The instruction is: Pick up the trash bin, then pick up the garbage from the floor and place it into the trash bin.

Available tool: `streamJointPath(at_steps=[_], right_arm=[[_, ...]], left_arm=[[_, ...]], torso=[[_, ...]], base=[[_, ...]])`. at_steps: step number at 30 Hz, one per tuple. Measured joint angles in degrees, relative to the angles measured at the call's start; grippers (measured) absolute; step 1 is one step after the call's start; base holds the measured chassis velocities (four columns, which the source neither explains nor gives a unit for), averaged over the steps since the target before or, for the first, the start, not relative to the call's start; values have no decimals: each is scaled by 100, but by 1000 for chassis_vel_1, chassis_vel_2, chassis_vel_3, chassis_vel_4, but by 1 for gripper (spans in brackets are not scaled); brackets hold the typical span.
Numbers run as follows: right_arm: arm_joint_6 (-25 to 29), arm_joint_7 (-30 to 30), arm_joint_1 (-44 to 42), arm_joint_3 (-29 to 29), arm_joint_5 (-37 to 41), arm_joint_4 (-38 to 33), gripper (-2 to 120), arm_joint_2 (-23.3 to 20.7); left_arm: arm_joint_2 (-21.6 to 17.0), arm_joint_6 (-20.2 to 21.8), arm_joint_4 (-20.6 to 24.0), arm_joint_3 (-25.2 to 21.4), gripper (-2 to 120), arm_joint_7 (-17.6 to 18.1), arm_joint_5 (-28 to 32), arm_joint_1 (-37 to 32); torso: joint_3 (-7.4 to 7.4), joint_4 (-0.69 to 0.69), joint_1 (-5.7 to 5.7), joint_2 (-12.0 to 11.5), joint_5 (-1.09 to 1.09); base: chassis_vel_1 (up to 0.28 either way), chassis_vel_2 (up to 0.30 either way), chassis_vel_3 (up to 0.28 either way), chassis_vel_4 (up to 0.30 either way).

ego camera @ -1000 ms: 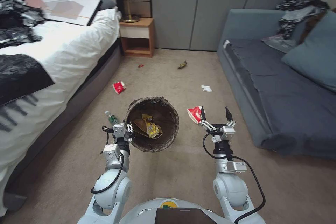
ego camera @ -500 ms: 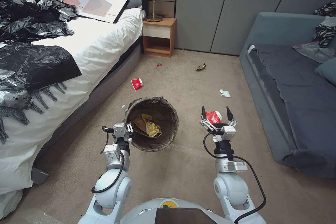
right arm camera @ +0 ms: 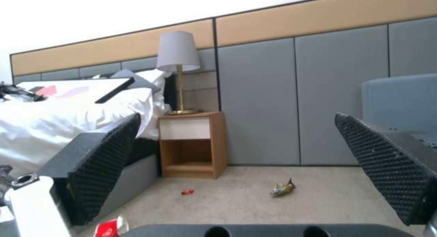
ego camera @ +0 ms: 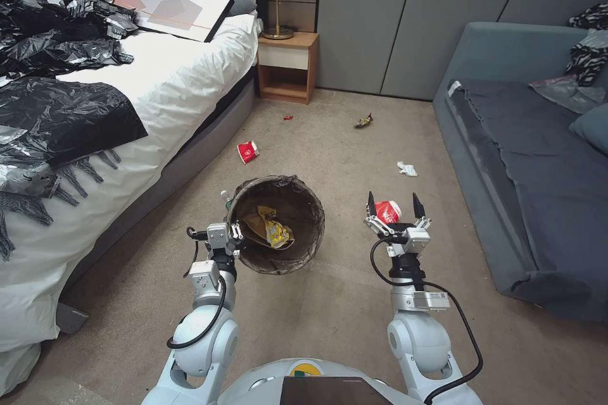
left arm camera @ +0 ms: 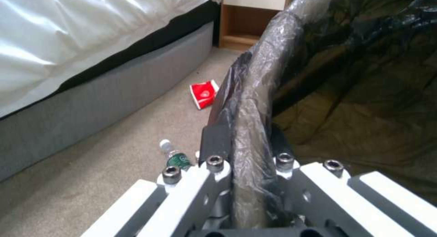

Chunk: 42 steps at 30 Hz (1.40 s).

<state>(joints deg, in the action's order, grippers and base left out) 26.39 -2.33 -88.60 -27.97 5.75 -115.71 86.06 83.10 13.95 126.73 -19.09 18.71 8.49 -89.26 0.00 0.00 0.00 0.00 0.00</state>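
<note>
Carpet floor [ego camera: 354, 304] lies open across the middle of the head view, hemmed by the bed [ego camera: 158, 95] along the left edge and the grey sofa [ego camera: 532, 164] along the right, with the nightstand [ego camera: 288, 66] and panelled wall closing the upper centre. Between those edges the widest bare stretch runs from the frame's middle down toward the lower right.

Just left of centre, the trash bin [ego camera: 277, 226] is held up with its mouth tipped toward the camera; the left gripper [ego camera: 229, 239] is clamped on its bagged rim, jaws together on the rim in the left wrist view [left arm camera: 248, 151]. A yellow wrapper [ego camera: 273, 228] and tan paper sit inside.

Right of centre, the right gripper [ego camera: 392, 210] hangs with jaws wide apart, a red paper cup [ego camera: 387, 210] on the carpet showing between the tips.

A green-labelled bottle [ego camera: 225, 197] is mostly hidden behind the bin's left rim; the left wrist view shows it more fully [left arm camera: 175, 155]. A second red cup [ego camera: 248, 151] lies near the bed's side. Farther up lie a white tissue [ego camera: 407, 169], a dark wrapper [ego camera: 363, 120] and a tiny red scrap [ego camera: 288, 118], too small to identify. Black plastic bags [ego camera: 57, 95] are cut off at the left edge.

Compared with half a second ago, the scene is nearly unchanged; the right gripper sits slightly farther right in frame and the bottle peeks out a little more.
</note>
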Motion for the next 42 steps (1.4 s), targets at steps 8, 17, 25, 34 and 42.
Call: streamJointPath(at_steps=[8, 17, 25, 34, 42], right_arm=[[-1, -2, 18, -1, 2, 7, 100, 2], [-2, -2, 17, -6, 2, 3, 100, 0], [-2, -3, 10, -14, 6, -6, 100, -4], [-3, 4, 9, -16, 11, -19, 100, -4], [98, 52, 45, -18, -8, 34, 100, 8]], left_arm=[[-6, 0, -5, 4, 3, -1, 0, -8], [-10, 2, -5, 10, 3, 0, 0, -10], [-13, 6, -2, 14, 3, 4, -2, -13], [-15, 12, 5, 18, 3, 6, -6, -14], [-12, 13, 11, -6, 3, 10, -7, -10]], torso=[[0, 0, 0, 0, 0], [0, 1, 0, 0, 0], [0, 0, 0, 0, 1], [0, 1, 0, 0, -1], [2, 2, 2, 0, 0]], base=[[-16, 27, 21, -19], [-163, 162, 170, -166], [-201, 205, 203, -200], [-168, 200, 180, -192], [7, 0, -5, 3]])
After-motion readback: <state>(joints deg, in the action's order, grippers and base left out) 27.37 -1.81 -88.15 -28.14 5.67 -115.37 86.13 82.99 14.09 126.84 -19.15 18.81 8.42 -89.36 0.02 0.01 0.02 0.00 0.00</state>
